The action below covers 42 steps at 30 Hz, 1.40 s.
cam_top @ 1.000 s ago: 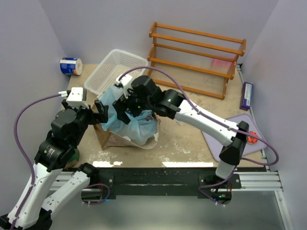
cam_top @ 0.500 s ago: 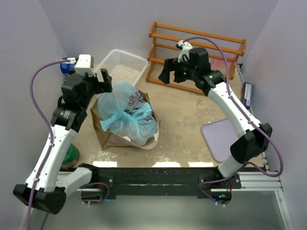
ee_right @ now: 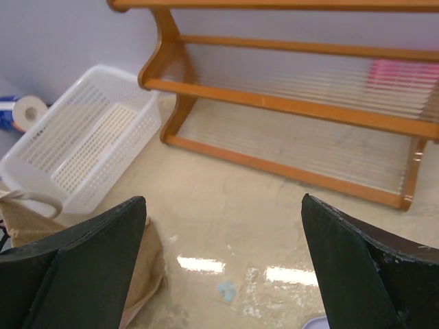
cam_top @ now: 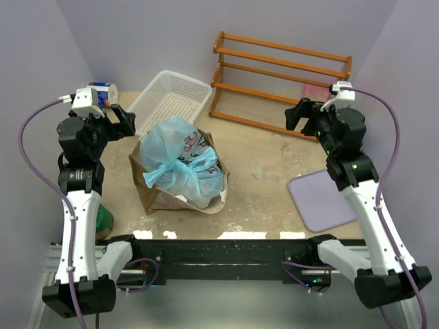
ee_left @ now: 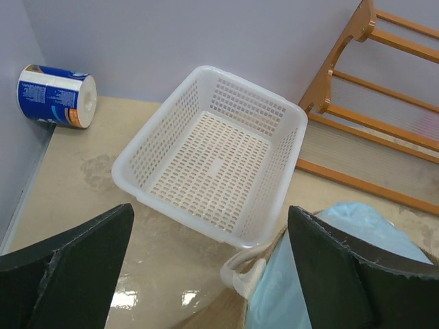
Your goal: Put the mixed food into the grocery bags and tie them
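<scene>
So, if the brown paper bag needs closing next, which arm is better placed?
Left, probably. The left tool, open, hangs close beside the brown paper bag holding the blue plastic bag; the right tool, also open, sits farther off by the wooden rack.

Light blue plastic bag [cam_top: 180,154]: thin, crinkly, translucent, with dark print on its far-right face. Bulging and rounded, gathered into a twisted bunch on its left-near side; cannot tell if knotted. Contents not discernible through the plastic. Seated inside brown paper bag [cam_top: 146,188] and rising above its rim. Paper bag creased, upright, mouth open, white handle loop at its near-right corner. Standing left of centre on tabletop [cam_top: 267,199].
</scene>
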Each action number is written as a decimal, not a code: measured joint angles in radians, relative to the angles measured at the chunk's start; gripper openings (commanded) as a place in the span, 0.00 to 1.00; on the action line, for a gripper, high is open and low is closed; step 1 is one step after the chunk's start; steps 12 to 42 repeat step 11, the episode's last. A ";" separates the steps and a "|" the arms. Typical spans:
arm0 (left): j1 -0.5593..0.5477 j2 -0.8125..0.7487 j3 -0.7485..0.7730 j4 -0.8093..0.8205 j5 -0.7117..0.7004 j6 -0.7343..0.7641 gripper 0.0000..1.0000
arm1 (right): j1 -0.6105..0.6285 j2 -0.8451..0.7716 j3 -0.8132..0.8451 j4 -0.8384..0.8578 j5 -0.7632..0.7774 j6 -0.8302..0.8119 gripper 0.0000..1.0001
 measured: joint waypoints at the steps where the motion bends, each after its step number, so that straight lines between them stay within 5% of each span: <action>1: 0.000 -0.019 -0.015 0.001 0.000 0.000 1.00 | 0.000 -0.027 -0.019 0.016 0.019 -0.004 0.99; 11: 0.000 -0.111 -0.053 -0.008 -0.019 0.005 1.00 | 0.001 -0.139 -0.162 0.098 0.146 -0.026 0.99; 42: 0.000 -0.111 -0.053 -0.008 -0.019 0.005 1.00 | 0.001 -0.139 -0.162 0.098 0.146 -0.026 0.99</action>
